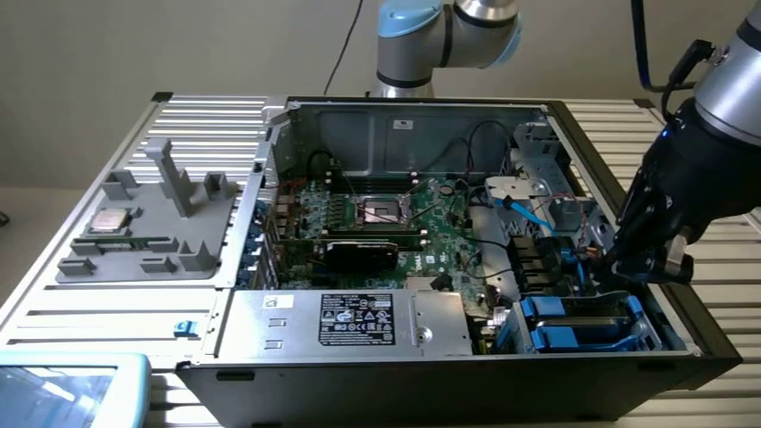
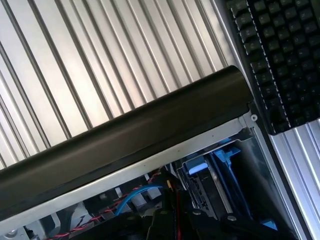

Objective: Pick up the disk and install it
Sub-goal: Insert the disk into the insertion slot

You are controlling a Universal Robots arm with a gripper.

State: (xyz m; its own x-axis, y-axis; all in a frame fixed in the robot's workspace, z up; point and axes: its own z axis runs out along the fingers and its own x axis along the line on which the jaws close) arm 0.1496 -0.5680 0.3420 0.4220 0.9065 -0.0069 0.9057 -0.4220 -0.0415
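Disk (image 2: 200, 180) location? /mk
Drive cage, 4 o'clock corner of the case (image 1: 476, 392) in the exterior view. Two blue-railed units in that cage. /jl
Pincer? /mk
One gripper (image 1: 642, 267), pinched narrow, hanging just above the cage by the case's 3 o'clock wall. Can't tell if it touches the disk. /jl
Rest, near to far? /mk
One silver box (image 1: 345, 323) with black label at 6 o'clock. One black card (image 1: 363, 252) mid-board, one socket (image 1: 383, 211) behind it. One grey fixture tray (image 1: 143, 259) outside at 9 o'clock, one chip (image 1: 110, 220) on it. Arm base (image 1: 446, 36) at 12. One keyboard (image 2: 280, 60) on the ribbed table (image 2: 100, 65). /jl
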